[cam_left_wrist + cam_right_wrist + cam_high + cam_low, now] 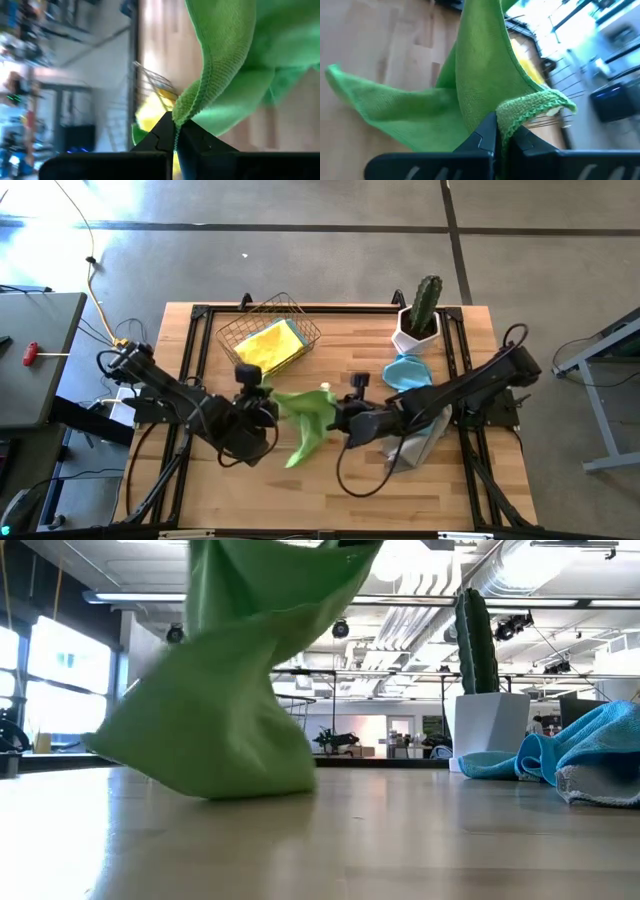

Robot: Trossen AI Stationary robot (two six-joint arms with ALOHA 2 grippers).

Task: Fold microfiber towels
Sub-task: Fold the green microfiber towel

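A lime green microfiber towel (305, 418) hangs between my two grippers above the middle of the table. My left gripper (268, 396) is shut on its left end and my right gripper (336, 409) on its right end. The towel's lower part (225, 755) sags down onto the wooden table (400, 830). A yellow towel (270, 345) lies in the wire basket (300, 320) at the back. A light blue towel (405, 370) lies by the plant pot. A grey towel (425, 442) lies partly under my right arm. My left gripper pinches the green towel's stitched hem (186, 106) at a bunched corner between its two fingers. The towel runs up and away from the fingers. My right gripper pinches the hem (522, 111) at another corner, folded over at the fingertips. The towel hangs slack between them, its lower end (298, 452) on the table.
A cactus in a white pot (418, 325) stands at the back right, beside the light blue towel (570, 750). The basket stands at the back, left of centre. Bare wood (300, 495) lies along the near edge.
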